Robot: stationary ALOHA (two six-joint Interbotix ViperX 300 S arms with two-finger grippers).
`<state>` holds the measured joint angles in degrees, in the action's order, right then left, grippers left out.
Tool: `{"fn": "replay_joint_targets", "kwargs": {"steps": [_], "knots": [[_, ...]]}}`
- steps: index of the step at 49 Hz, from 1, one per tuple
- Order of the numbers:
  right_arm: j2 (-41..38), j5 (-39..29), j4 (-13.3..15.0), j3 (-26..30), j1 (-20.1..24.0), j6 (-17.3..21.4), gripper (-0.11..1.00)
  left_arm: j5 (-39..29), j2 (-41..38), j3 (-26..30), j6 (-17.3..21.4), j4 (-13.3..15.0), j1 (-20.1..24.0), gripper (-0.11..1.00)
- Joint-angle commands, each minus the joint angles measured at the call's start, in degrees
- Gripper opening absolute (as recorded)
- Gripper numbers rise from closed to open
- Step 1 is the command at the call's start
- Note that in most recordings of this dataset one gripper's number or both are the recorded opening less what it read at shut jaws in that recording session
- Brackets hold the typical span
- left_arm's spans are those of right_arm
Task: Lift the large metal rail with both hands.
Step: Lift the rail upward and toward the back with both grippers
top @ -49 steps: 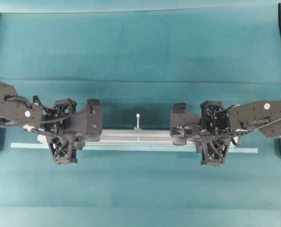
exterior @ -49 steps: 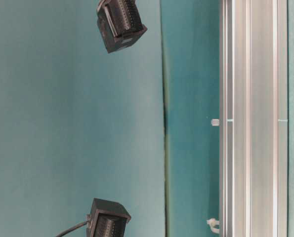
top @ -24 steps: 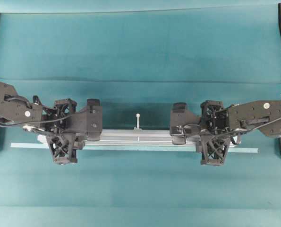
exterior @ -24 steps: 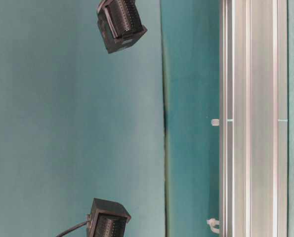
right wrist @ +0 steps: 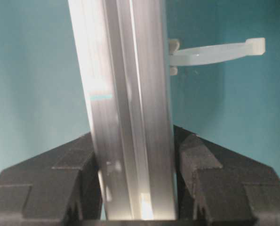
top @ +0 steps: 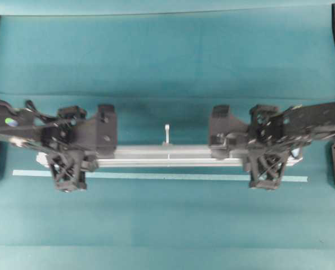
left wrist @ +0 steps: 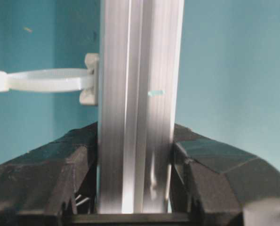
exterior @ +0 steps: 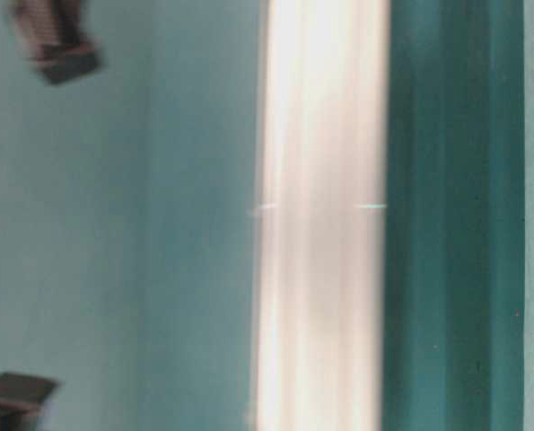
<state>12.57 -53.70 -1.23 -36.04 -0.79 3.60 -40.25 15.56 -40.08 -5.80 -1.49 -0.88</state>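
Silver aluminium fills your wrist views: the large metal rail (top: 167,156) is held crosswise above the teal table cover (top: 167,56), just beyond the thin pale strip (top: 156,176) and clear of it. The left gripper (top: 71,160) is clenched on the rail near its left end, and the left wrist view shows both fingers (left wrist: 50,174) pressed against the rail's grooved sides. The right gripper (top: 263,160) is clamped the same way near the right end, its fingers (right wrist: 224,174) touching the rail on both flanks. A white zip tie (top: 167,135) stands off the rail's far side at its middle.

You appear to be in the lift itself. In the table-level view the rail (exterior: 325,215) is a broad blur well apart from the strip, which reads as motion, though I cannot tell how far off the cover it sits.

The next move calls for both arms rising evenly, so that the rail stays level and neither end twists in its grip or slips.

No brand, label or writing is legible; there is only a short pale tick mark on the rail's face.
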Motion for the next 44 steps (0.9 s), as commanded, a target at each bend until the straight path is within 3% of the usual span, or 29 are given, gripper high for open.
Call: {"fn": "replay_joint_targets", "kwargs": {"steps": [1,18,44], "knots": [[2.5,-3.1,-0.3,3.0,-0.3,-0.1,0.39,-3.3,3.9,3.1,0.1,0.0,0.0,0.36],[4.7,-13.9,-1.6,9.8,-0.3,1.1,0.39,-9.8,10.1,8.2,0.0,0.2,0.1,0.36],[4.7,-25.6,-1.6,21.5,-0.3,1.4,0.39,-19.9,9.8,18.7,-0.1,0.2,0.1,0.36]]}}
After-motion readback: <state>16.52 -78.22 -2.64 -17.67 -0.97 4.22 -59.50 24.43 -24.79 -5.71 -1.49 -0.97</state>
